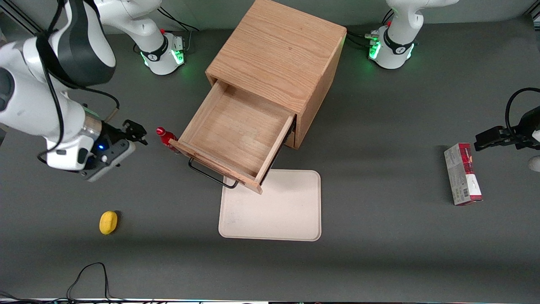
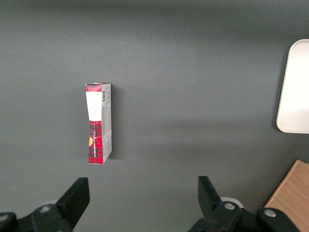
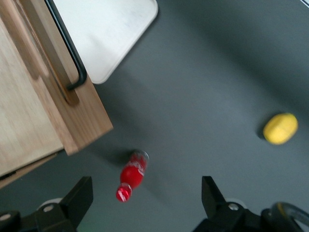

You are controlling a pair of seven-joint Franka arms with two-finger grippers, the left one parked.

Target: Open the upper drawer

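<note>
Now, front view: upper drawer [image 1: 236, 137] pulled well out of the cabinet [image 1: 278, 55], its black handle [image 1: 211, 175] over the white tray [image 1: 278, 211]. Gripper [image 1: 137, 131] hangs well above the red bottle [image 1: 165, 137], touching nothing.
Right wrist view: fingers [image 3: 79, 198] spread apart, holding nothing; bottle between them, lemon [image 3: 280, 128] well apart.
Left wrist view: red box [image 2: 98, 123] on the table.

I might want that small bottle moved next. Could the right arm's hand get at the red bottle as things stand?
Probably yes. The hand hangs open well above the red bottle, with only clear air between them. The upper drawer, pulled out, crowds the bottle's cabinet side, so approach from above.
</note>
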